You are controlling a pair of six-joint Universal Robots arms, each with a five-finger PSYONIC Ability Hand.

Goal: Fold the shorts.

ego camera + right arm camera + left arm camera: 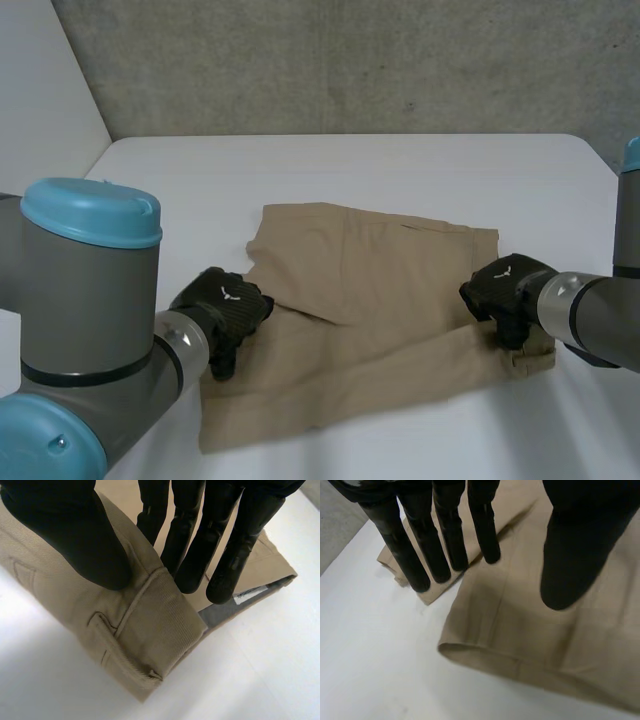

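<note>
Table [350,160] w/ shorts [370,290] — R wrist view shows label [247,594].

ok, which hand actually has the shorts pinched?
The right hand: the waistband of the shorts stands between its thumb and fingers. The left hand has straight fingers over the leg hem, thumb apart, pinching nothing.
</note>
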